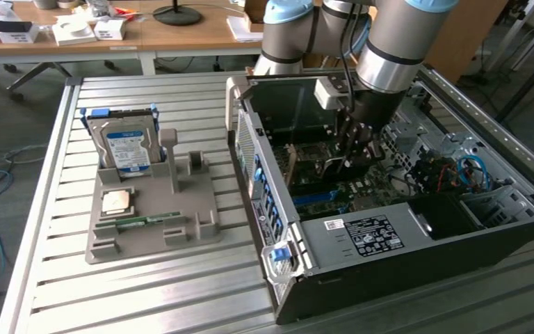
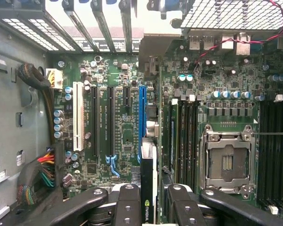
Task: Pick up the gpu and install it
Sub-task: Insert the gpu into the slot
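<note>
A grey holder [image 1: 170, 238] is set on the slatted desk [image 1: 53, 278]. A hard drive [image 1: 128, 147] is stood upright at one end of it; a chip [image 1: 119, 202] and a memory stick [image 1: 142, 221] are laid flat on it. An open case [image 1: 341, 273] is placed just beside, at the exterior view's right. Inside, a motherboard [image 2: 127, 136] with a socket [image 2: 228, 162] is seen.

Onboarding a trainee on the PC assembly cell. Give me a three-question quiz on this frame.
1. True or false: the end effector grips the gpu inside the computer case.
2. The gpu lines up nearest with a motherboard slot of which colour? A white, B blue, C red.
3. What stands upright in the grey holder at the exterior view's left?
Key: 1 true; 2 B; 3 the hard drive.
</note>
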Robot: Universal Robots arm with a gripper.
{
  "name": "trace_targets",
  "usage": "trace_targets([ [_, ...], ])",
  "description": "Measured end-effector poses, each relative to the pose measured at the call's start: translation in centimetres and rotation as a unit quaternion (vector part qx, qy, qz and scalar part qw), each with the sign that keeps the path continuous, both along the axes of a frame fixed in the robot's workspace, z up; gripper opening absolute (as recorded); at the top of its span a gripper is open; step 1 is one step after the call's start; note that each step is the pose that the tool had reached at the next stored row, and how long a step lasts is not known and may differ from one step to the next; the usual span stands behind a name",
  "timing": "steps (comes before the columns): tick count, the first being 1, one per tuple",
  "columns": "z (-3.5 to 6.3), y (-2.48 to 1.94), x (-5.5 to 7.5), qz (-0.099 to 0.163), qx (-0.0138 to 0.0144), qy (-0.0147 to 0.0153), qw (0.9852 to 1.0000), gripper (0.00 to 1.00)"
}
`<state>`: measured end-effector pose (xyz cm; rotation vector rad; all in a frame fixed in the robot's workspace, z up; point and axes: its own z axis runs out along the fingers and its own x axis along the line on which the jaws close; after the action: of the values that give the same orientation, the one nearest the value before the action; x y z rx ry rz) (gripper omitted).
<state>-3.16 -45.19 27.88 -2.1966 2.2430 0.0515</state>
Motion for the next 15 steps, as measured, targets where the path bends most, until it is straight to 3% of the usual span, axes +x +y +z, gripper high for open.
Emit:
trace_targets([
  [15,0.00,0.00,-0.52,0.000,0.0000,-0.0001,1.0000,0.27],
])
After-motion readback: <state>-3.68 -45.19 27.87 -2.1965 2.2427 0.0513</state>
